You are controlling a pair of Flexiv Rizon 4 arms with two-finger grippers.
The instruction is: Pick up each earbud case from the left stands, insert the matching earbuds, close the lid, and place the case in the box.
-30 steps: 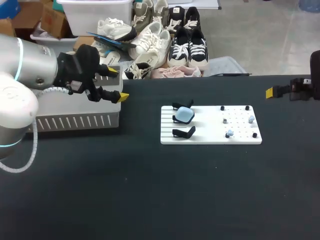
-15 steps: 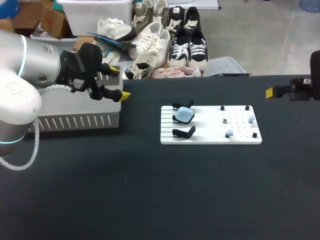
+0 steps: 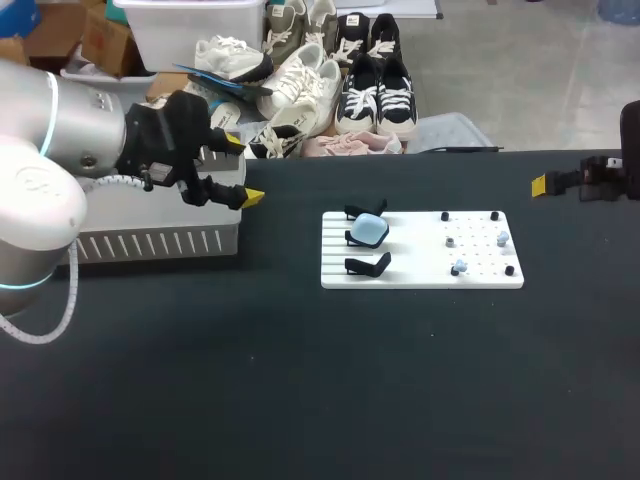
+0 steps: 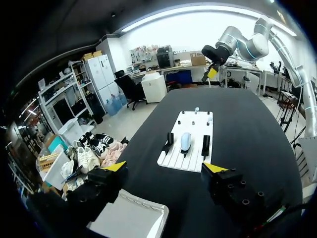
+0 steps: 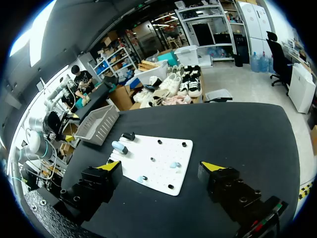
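**Head view.** A dark surface [image 3: 300, 400] carries a white board [image 3: 420, 272]. On the board's left part stand three black stands in a row. The middle one holds a pale blue earbud case [image 3: 369, 231] with its lid shut. The outer two stands are empty. On the board's right part, among small black pegs, sit two pale blue earbuds [image 3: 502, 238], well apart from the case. A white slatted box [image 3: 150, 242] stands at the surface's left. The left end effector [image 3: 241, 169] hangs at the box's right side with its fingers spread wide and nothing in them. The right end effector [image 3: 545, 183] waits at the far right, well apart from the board.

The step in hand looks like fetching the blue case. The left arm would need to cross to the middle stand, straddle the case and close on its two sides, then lift it out of its cradle.

**Left wrist view.** The left end effector [image 4: 164, 167] is fully open and empty. The board [image 4: 195, 124] and the case [image 4: 185, 141] lie ahead of it, well apart. The box's rim [image 4: 130, 218] is under the fingers.

**Right wrist view.** The right end effector [image 5: 161, 165] is also wide open and holds nothing. The board [image 5: 158, 157] lies just ahead, with the earbuds [image 5: 174, 164] nearer than the case [image 5: 119, 147].

No writing or label can be read on the case, board or box.
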